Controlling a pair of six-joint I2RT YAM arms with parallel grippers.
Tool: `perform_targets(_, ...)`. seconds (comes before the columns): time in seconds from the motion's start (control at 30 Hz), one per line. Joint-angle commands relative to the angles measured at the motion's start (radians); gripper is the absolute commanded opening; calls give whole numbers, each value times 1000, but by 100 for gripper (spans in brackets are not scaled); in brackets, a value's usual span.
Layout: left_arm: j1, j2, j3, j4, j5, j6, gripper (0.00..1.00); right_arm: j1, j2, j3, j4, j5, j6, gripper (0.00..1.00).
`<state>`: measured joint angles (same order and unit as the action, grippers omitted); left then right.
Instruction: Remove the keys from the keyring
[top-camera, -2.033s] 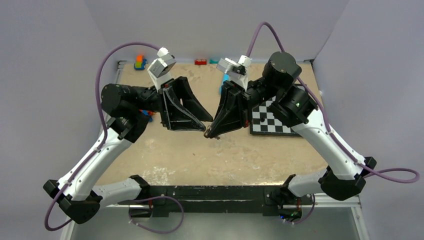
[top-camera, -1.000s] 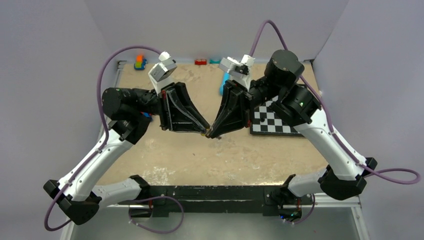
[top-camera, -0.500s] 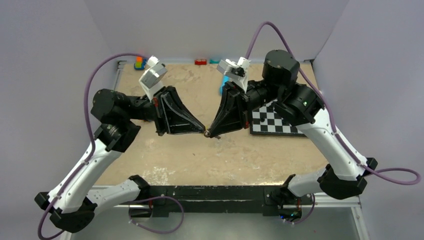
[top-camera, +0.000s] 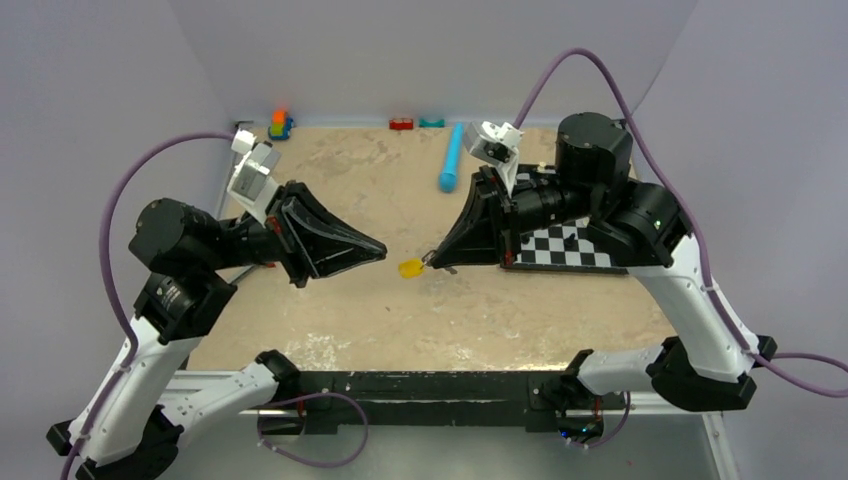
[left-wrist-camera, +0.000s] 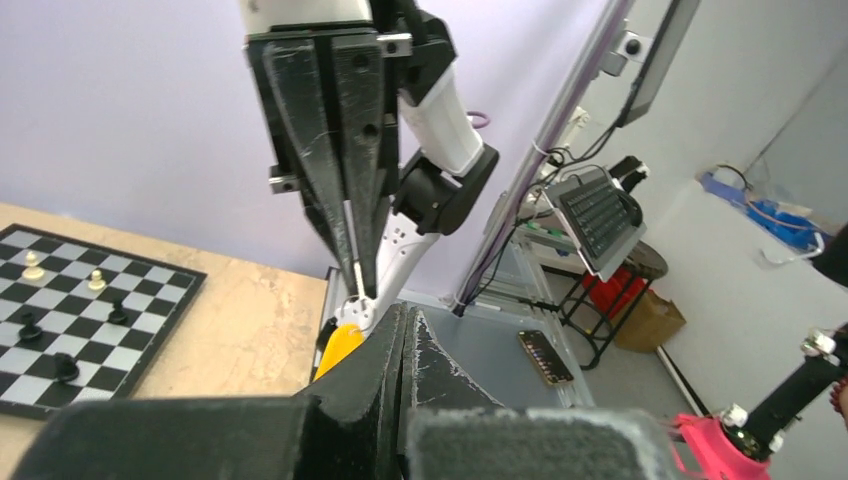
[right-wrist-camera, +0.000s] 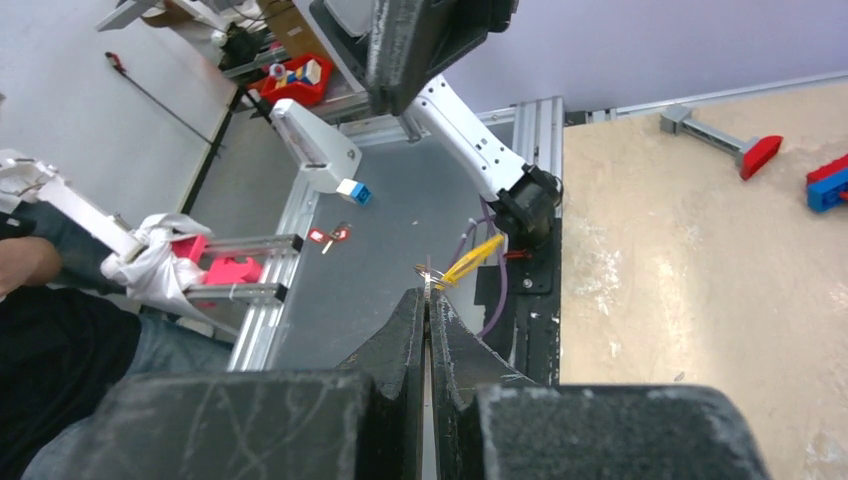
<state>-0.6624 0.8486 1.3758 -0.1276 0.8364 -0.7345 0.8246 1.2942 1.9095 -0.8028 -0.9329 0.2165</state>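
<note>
The keyring (right-wrist-camera: 428, 275) is hard to make out: in the right wrist view it is only a thin silver sliver seen edge-on, rising from between the fingers (right-wrist-camera: 408, 335) of the right end effector (top-camera: 433, 262), which are pressed together and clamped on it. From above it shows as a small, thin silver loop at the fingertips. The yellow key (top-camera: 410, 268) hangs from that ring just beyond the tips, above the middle of the tabletop (top-camera: 400, 320); its metal blade cannot be picked out. In the left wrist view the lower part of the key is hidden behind that arm's own fingers. The left end effector (top-camera: 383, 247) sits near the key but apart from it, its fingers closed together with nothing visible between them. A chessboard (top-camera: 565, 247) lies partly under the right arm, so its near corner is covered; a few small chess pieces (left-wrist-camera: 30, 265) stand on it. A blue tube (top-camera: 450, 160) lies towards the far edge, where small toy blocks (top-camera: 278, 124) sit against the wall. Off the tabletop, a red bin (right-wrist-camera: 295, 88) holds what look like coloured blocks, too small to tell further.
</note>
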Motion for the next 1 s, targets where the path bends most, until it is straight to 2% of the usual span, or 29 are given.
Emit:
perform_targets(0.0, -4, 9, 19, -75, -71, 53, 0, 1, -18, 40, -28, 60, -13, 0)
perform_targets(0.1, -3, 19, 7, -95, -87, 59, 0, 0, -13, 45, -28, 75, -10, 0)
perform_targets(0.13, -3, 20, 1, -100, -93, 61, 3, 0, -13, 45, -25, 85, -7, 0)
perform_targets(0.17, -4, 20, -4, -104, -100, 63, 10, 0, -13, 46, -19, 101, 0, 0)
perform_targets(0.2, -4, 20, -7, -109, -104, 65, 24, 1, -13, 46, -10, 120, 16, 0)
perform_targets(0.23, -4, 20, -9, -114, -109, 69, 31, 0, -13, 50, -2, 135, 26, 0)
perform_targets(0.27, -6, 19, -8, -120, -112, 74, 45, 0, -11, 54, 7, 149, 47, 0)
perform_targets(0.33, -6, 19, -2, -140, -122, 90, 58, 1, -7, 67, 22, 168, 77, 0)
perform_targets(0.4, -5, 13, 13, -174, -146, 117, 66, 1, -8, 71, 37, 181, 103, 0)
perform_targets(0.53, -5, 1, 23, -197, -177, 141, 66, 0, -21, 51, 73, 231, 162, 0)
perform_targets(0.73, -18, 1, 22, -173, -221, 142, 58, 0, -24, 42, 84, 361, 275, 0)
perform_targets(0.97, -78, 58, 63, -187, -302, 188, 54, 4, -4, 65, 16, 520, 358, 0)
